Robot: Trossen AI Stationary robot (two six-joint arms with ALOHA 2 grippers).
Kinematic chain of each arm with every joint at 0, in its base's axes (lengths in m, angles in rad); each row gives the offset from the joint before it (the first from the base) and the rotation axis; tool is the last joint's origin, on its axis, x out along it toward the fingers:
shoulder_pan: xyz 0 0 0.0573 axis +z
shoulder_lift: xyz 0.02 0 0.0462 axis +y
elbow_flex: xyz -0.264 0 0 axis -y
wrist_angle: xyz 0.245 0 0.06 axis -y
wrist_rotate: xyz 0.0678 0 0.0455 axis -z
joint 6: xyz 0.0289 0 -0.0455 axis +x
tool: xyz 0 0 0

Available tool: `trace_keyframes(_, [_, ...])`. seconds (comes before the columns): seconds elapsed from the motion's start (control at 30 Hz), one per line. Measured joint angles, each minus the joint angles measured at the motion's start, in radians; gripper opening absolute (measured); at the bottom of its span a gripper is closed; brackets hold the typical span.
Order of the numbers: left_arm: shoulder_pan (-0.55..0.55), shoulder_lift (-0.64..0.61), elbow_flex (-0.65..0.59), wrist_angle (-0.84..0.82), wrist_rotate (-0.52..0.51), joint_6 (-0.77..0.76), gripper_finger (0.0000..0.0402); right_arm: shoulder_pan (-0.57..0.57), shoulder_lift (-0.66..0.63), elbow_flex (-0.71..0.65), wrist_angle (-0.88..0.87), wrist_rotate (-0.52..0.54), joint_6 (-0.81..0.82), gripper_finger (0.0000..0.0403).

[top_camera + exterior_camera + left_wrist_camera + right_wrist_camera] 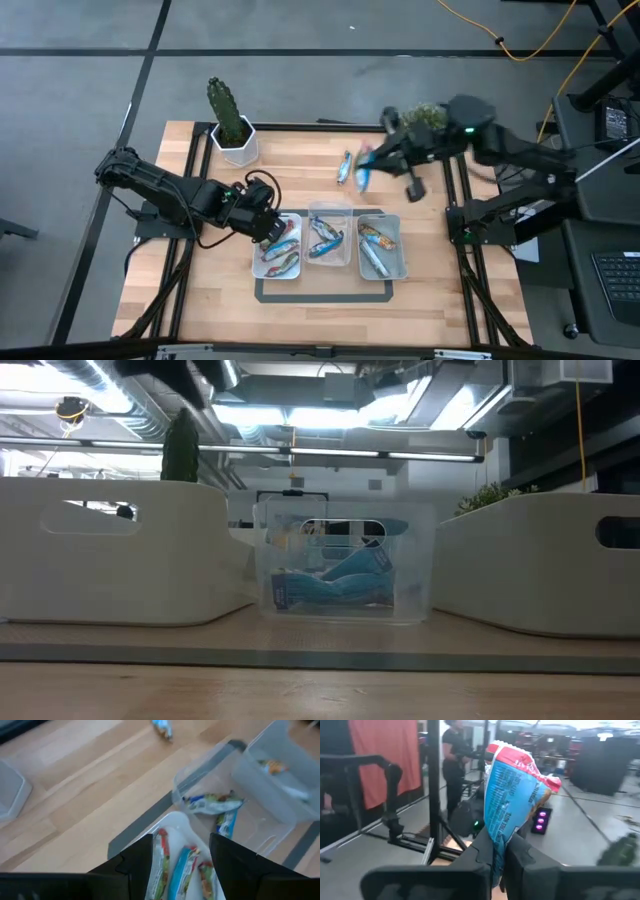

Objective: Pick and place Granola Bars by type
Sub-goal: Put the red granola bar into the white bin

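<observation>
The right gripper hung above the back of the table, behind the trays, with its fingers pinched on a blue bar. In the right wrist view that bar stood upright between them, a red-and-white crimped end on top. Beyond it, in the room, a person in dark clothes stood near a black frame.

Just beside that gripper, 1 more bar lay on the bare wood.

The left gripper hovered over the near edge of the left tray, fingers partly open and holding nothing. Between them the left wrist view showed 3 bars lying side by side in that white tray.

3 trays sat in a row at the front middle of the table — the left one, a clear middle tray and a right tray. The middle tray held blue bars, seen through its clear wall in the low view. The right tray held 2 bars, 1 brownish, 1 silvery.

A cactus in a white pot stood at the back left corner – well apart from the trays. A leafy plant sat at the back right, partly under the right arm.
</observation>
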State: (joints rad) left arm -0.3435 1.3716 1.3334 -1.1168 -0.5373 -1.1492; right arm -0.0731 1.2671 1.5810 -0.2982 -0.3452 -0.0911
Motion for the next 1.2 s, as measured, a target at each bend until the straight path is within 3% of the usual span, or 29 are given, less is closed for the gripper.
trace_keyframes(0.23, [-0.033,0.0,0.176,0.009,-0.155,0.183,0.0187,-0.001,0.123,0.0,0.023,-0.049,-0.024,0.0035])
trace_keyframes(0.4, [-0.063,0.0,0.323,0.116,-0.219,0.422,0.0188,-0.001,0.157,0.0,0.025,-0.05,-0.057,0.003])
trace_keyframes(0.63, [-0.077,-0.002,0.434,0.409,-0.177,0.792,0.0214,-0.001,0.165,0.0,0.026,-0.05,-0.077,0.0018])
trace_keyframes(0.73, [-0.066,-0.001,0.437,0.506,-0.175,0.882,0.0232,-0.001,0.165,0.0,0.043,-0.05,-0.077,0.0036])
trace_keyframes(0.83, [-0.047,0.001,0.435,0.534,-0.145,0.909,0.0248,-0.001,0.164,0.0,0.063,-0.051,-0.076,0.0046])
trace_keyframes(1.0, [-0.012,0.017,0.435,0.55,-0.105,0.925,0.0268,-0.001,0.164,0.0,0.064,-0.052,-0.071,0.0019])
trace_keyframes(1.2, [0.036,0.053,0.435,0.64,-0.039,0.954,0.0276,0.005,0.164,0.0,0.074,-0.051,-0.069,0.0023])
